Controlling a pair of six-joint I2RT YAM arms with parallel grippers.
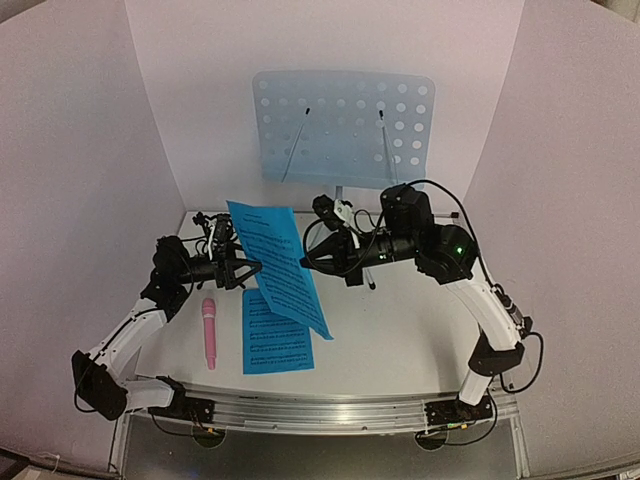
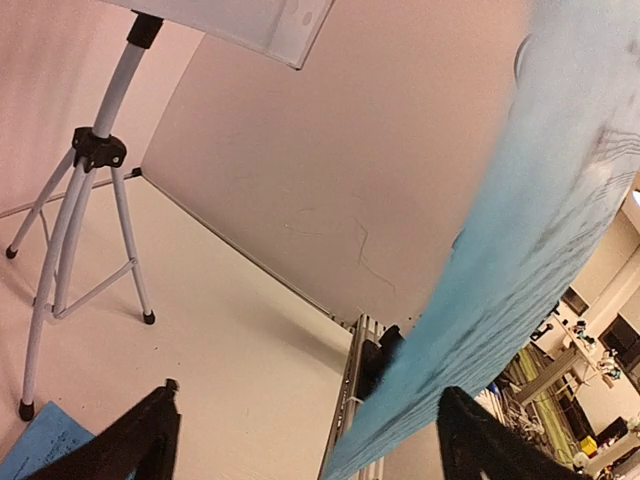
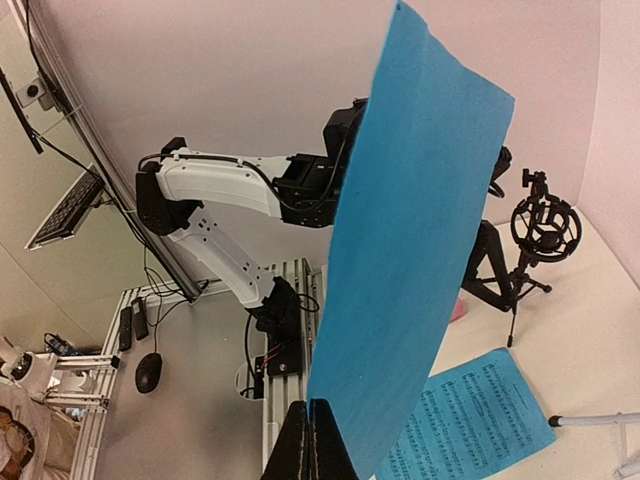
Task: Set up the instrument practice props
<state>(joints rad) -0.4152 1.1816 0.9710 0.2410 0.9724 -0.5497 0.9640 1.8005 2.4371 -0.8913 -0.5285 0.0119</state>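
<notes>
Right hand (image 3: 312, 420) pinches raised sheet music (image 3: 410, 250).

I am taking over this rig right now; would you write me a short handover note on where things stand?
Right gripper: shut on an edge of the held sheet, which is up in the air.
Left gripper: open; that sheet seems to pass between its fingers, ungripped.
Music stand: upright at the back, no sheet on its desk.
Second sheet: flat on the table, pink microphone lying to its left.
Ring-topped tripod: standing behind the left arm.
Done: the stand is up and one sheet is off the table.
Left, probably: sheets onto the stand, microphone into the tripod.
</notes>
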